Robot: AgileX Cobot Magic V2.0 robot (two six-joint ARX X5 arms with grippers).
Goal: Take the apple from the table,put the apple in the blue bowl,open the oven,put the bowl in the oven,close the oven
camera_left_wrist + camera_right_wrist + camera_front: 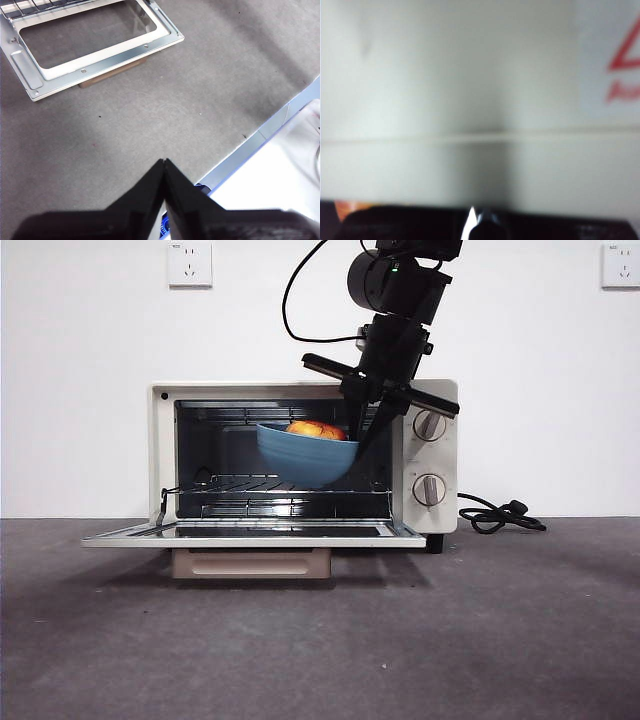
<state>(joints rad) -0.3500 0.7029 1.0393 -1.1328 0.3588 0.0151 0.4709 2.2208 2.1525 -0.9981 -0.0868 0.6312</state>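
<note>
While the door (250,532) lies open, the bowl (306,456) with the apple (315,429) is held inside the oven (160,450), above the rack (230,488), pinched at its right rim by the right gripper (358,430); rack directly below. Left gripper (164,167) is parked with jaws together.

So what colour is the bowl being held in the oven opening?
Matte blue bowl, with faint horizontal ridges; the front view shows it best.

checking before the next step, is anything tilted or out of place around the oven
The blue bowl hangs tilted in the oven mouth, above the rack, held at its rim by the right tool. The apple is inside it. Nothing spilled or damaged. The left tool waits shut over the table.
</note>
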